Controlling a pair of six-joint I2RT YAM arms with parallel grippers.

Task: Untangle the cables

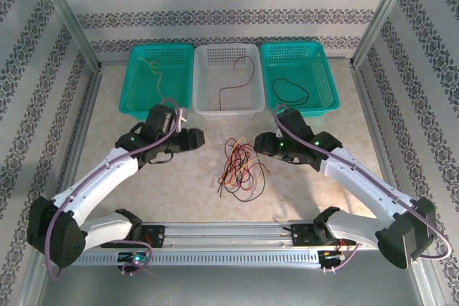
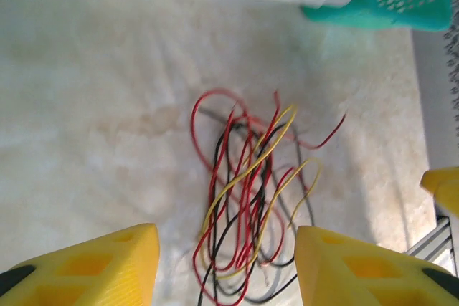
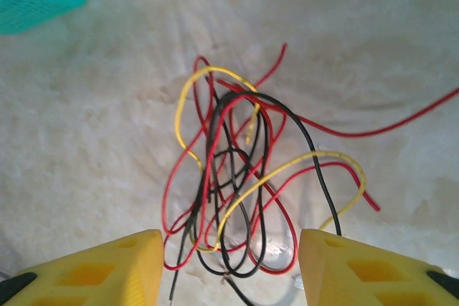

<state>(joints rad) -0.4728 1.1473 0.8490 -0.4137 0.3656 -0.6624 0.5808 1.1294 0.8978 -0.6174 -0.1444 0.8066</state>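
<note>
A tangle of thin red, black and yellow cables lies on the table between the two arms. My left gripper hovers just left of the pile, open; in its wrist view the cables lie between and beyond its yellow fingers. My right gripper sits just right of the pile's top, also open, with the cables spread below its fingers. Neither gripper holds anything.
Three baskets stand at the back: a teal one with a yellow wire, a white one with a red wire, a teal one with a black wire. A metal rail runs along the near edge.
</note>
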